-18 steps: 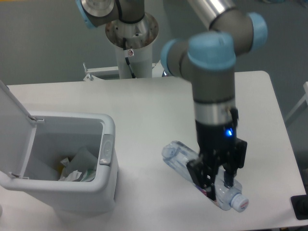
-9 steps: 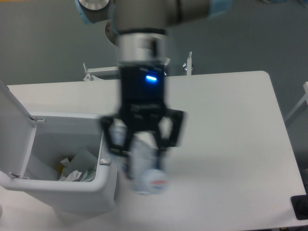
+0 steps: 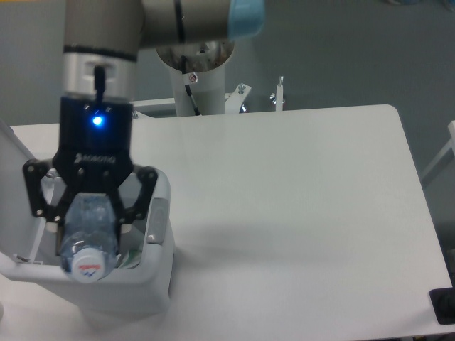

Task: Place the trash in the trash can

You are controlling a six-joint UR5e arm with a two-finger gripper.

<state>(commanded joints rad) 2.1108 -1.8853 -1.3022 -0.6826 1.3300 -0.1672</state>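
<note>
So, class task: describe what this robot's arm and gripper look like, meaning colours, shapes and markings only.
The arm is a thick grey cylinder with a light blue cap at one joint and a silvery metal band at the wrist. The gripper is black, with a glowing blue light, small white lettering on its body, and open-framed linkage fingers.

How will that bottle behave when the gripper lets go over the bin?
The clear plastic bottle looks empty, so probably light. It is tilted on its side, cap towards the camera, between the fingers of the gripper above the open trash can, so it should drop straight in. Its thin, rounded body may bounce or roll against the trash inside.
</note>
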